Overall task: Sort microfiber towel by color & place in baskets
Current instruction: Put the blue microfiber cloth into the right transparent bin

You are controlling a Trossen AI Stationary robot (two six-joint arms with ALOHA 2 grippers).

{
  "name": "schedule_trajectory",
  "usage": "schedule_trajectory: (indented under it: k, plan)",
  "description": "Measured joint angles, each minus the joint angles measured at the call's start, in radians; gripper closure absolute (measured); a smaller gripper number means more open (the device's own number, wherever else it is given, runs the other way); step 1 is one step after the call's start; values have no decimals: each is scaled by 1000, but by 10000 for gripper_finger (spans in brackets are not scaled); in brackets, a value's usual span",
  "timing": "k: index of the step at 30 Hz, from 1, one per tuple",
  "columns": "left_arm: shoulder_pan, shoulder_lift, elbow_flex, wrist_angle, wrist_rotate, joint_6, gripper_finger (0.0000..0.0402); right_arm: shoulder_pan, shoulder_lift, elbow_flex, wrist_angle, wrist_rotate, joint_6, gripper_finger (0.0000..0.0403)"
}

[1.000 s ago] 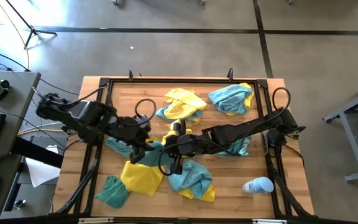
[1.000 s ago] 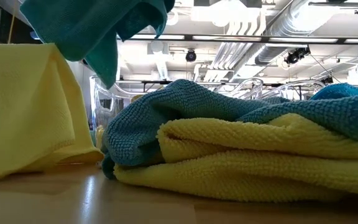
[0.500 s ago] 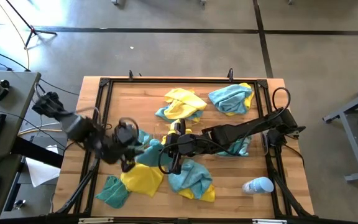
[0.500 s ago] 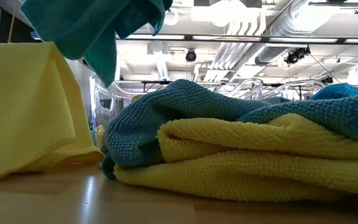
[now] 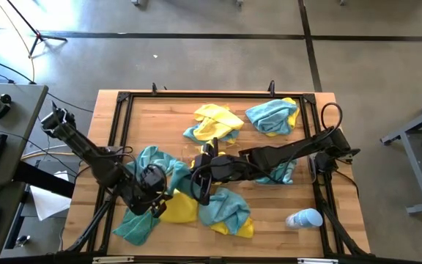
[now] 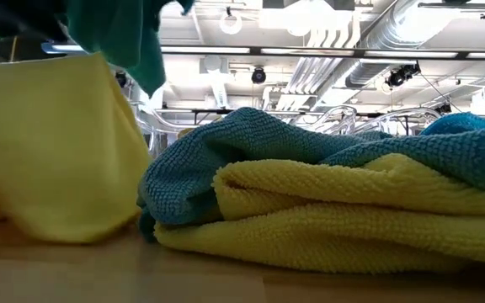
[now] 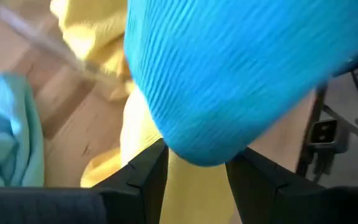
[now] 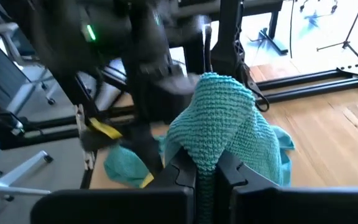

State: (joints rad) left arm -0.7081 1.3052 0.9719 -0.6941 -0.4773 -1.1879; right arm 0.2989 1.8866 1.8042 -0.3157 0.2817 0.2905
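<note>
Teal towel [image 8: 219,121] pinched in right hand [image 8: 206,171]; not held by left hand [image 5: 152,192].

Towels [image 6: 327,198] are soft, nubbly looped cloth, matt, in yellow and teal; the table [image 5: 160,106] is pale planked wood with a slight sheen; its frame [image 5: 218,94] looks like matt black metal; the bottle [image 5: 304,218] seems smooth plastic.
</note>
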Motion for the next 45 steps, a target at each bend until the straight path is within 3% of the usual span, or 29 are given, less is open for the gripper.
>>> schedule_trajectory:
  k: [8,17,22,26,31,39,45]
  plan:
    - [-8,0,-162,125,20,-132,257,0,-1,0,37,-2,0,398]
    - [-22,0,-250,129,225,-314,257,0,-1,5,39,-2,-2,398]
    - [-70,0,-259,55,347,-437,257,-3,-1,93,-103,10,0,398]
    - [-135,0,-259,24,384,-527,257,-3,-1,205,-317,89,45,398]
    - [-219,0,-251,17,369,-640,257,-2,-2,341,-670,226,158,398]
    - [-284,-40,-109,-129,203,-656,257,40,-11,411,-1246,436,486,399]
    - [-284,-78,28,-295,100,-562,257,72,-126,283,-1246,466,623,399]
